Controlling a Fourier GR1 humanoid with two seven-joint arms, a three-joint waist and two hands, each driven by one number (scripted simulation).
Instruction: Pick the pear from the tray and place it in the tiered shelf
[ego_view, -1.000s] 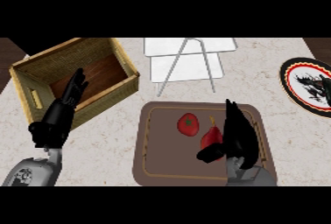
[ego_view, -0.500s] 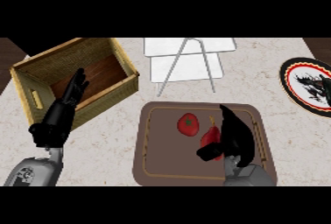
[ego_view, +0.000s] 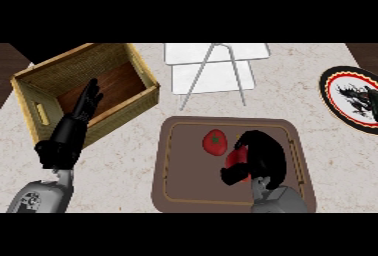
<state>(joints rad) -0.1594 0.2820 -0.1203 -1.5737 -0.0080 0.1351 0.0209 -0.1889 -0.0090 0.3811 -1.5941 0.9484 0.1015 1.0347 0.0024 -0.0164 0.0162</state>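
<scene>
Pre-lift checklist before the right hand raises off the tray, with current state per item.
1. Right hand over the brown tray: ok.
2. Fingers curled round a red item: ok.
3. Held item is the pear: ok, though it is mostly hidden.
4. Other red fruit apart from the grasp: ok, it lies just left of the hand.
5. White tiered shelf unobstructed: ok.
6. Left hand out of the path: ok, open over the wooden crate.
</scene>
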